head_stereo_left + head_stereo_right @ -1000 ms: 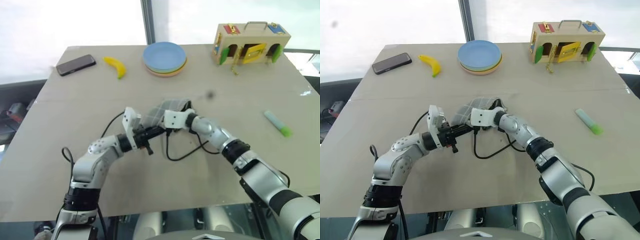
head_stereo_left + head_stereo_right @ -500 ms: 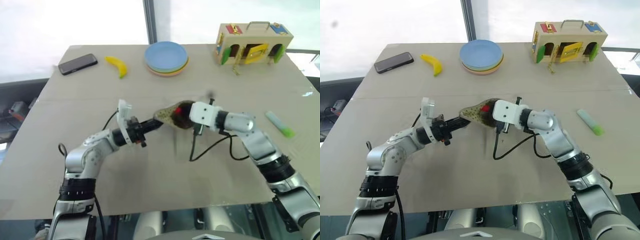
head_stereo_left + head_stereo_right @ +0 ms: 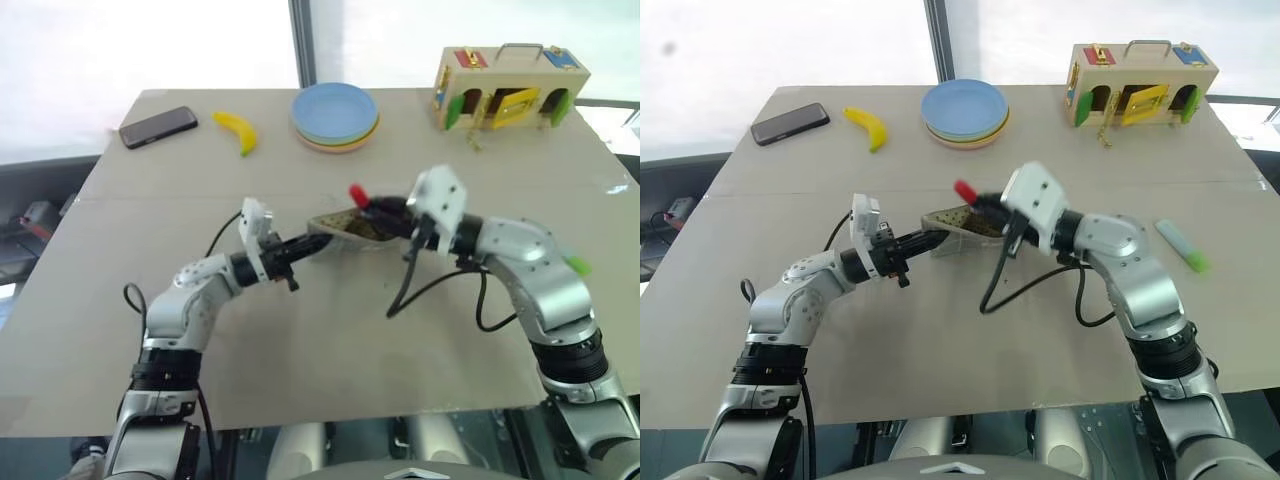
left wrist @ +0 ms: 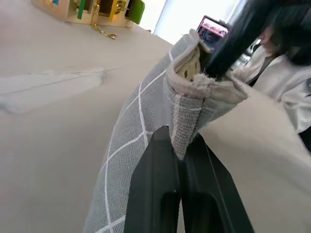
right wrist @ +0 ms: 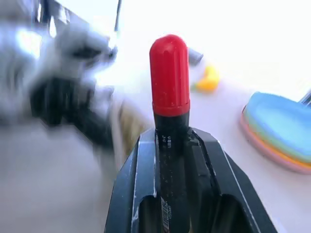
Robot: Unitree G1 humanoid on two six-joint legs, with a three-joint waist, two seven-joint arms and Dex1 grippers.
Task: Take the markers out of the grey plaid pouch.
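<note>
Since a second ago the right pincer (image 3: 978, 199) has risen up and back from the pouch (image 3: 958, 222), and the red-capped marker (image 5: 169, 92) is now coming clear of the pouch mouth. The task is looking mostly done: the mint highlighter (image 3: 1178, 245) is already lying on the counter (image 3: 940, 330) well to the right, and this marker is out but not yet set down. The right pincer is clenching the marker's black barrel, cap pointing outward. The left pincer (image 4: 181, 145) is clamping the pouch's edge tight, holding it lifted just above the counter's middle.
</note>
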